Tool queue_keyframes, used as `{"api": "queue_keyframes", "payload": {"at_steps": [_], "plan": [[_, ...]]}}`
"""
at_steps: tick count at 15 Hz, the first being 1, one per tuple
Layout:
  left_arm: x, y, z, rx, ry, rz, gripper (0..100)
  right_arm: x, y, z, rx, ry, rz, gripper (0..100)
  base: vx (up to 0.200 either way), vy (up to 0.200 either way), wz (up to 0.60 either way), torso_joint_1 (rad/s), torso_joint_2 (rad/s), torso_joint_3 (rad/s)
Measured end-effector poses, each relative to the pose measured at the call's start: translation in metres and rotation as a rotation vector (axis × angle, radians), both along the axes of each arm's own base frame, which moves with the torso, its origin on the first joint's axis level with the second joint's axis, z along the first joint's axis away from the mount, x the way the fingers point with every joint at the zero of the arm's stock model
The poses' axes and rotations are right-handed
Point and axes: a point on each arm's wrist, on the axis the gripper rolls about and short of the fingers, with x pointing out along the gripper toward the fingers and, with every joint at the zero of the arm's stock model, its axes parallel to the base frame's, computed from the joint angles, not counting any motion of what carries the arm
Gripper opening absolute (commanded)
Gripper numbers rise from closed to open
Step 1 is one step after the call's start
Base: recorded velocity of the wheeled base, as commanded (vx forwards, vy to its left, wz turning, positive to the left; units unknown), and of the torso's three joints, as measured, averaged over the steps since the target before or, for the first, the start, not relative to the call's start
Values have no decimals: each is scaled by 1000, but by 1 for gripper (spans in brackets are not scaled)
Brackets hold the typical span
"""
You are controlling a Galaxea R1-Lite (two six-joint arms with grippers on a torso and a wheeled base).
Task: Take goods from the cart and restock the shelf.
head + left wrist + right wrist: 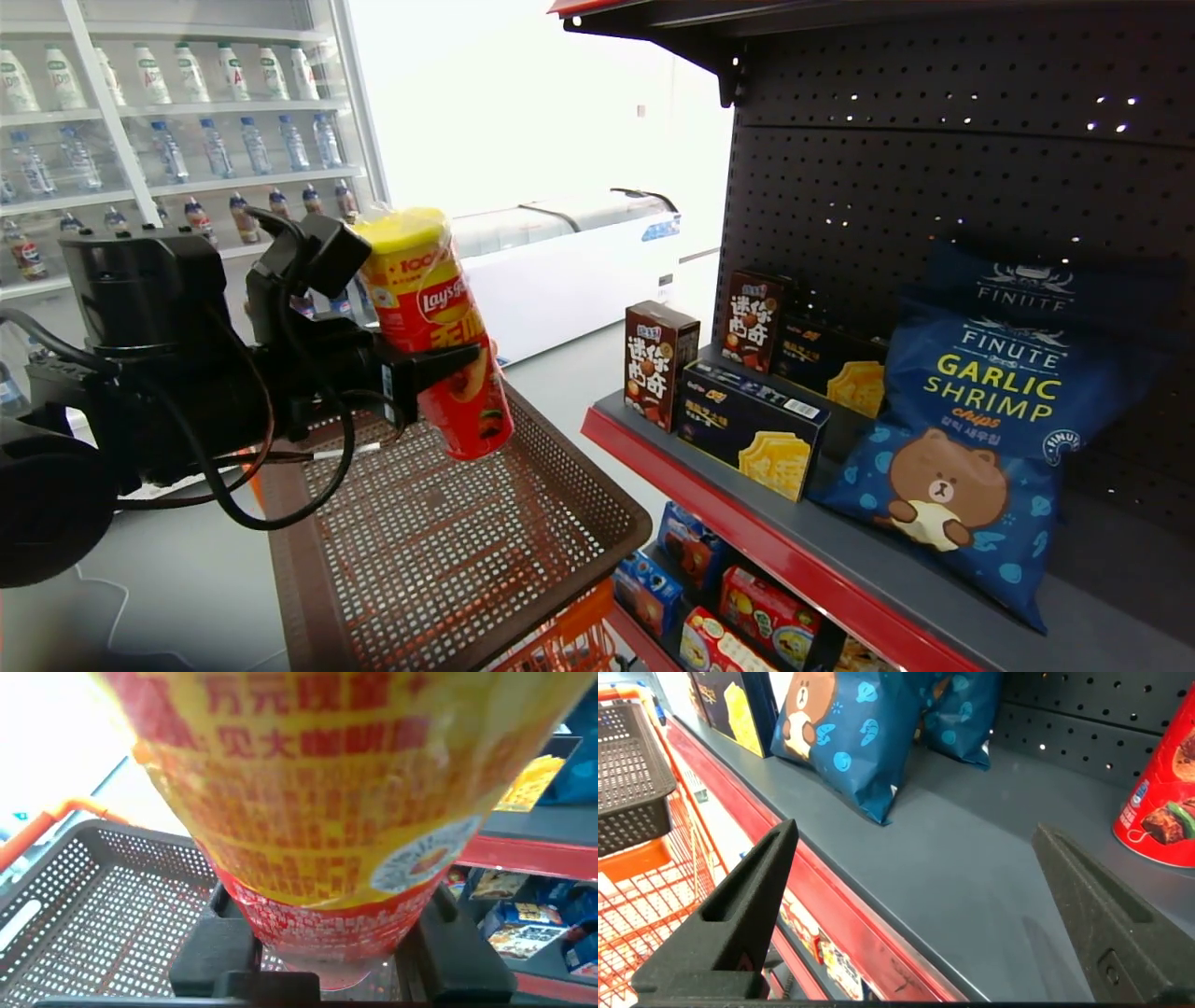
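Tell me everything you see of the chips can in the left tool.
The chips can is a tall tube, red below and yellow above, with a yellow lid; it looks like cardboard. It is tilted, lid toward the robot's left, above the cart basket. The left tool clamps it near its middle.

Shelf (971, 887) gap between bag (850, 747) and can (1167, 793), seemingly passable.

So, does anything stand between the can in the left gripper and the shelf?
Nothing visible. The can, held by the left gripper over the basket, has open air to the shelf edge. Boxes and bags fill that stretch of shelf, though; bare shelf lies past the bags.
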Motion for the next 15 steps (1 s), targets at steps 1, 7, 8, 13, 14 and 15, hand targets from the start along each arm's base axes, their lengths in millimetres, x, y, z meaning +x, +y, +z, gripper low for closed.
{"api": "queue_keyframes", "payload": {"at_steps": [1, 7, 8, 13, 14, 15], "plan": [[-3, 0, 0, -4, 4, -21, 0, 0, 0, 0, 0, 0, 0, 100, 0, 0, 0, 0, 0, 0], [-17, -4, -3, -25, 109, -216, 0, 0, 0, 0, 0, 0, 0, 100, 0, 0, 0, 0, 0, 0], [-19, -5, -2, -25, 108, -227, 0, 0, 0, 0, 0, 0, 0, 100, 0, 0, 0, 0, 0, 0], [-28, -15, -10, -29, 144, -322, 0, 0, 0, 0, 0, 0, 1, 100, 0, 0, 0, 0, 0, 0], [-29, -17, -12, -27, 149, -331, 0, 0, 0, 0, 0, 0, 1, 100, 0, 0, 0, 0, 0, 0], [-31, -20, -14, -25, 157, -343, 0, 0, 0, 0, 0, 0, 1, 100, 0, 0, 0, 0, 0, 0]]}}
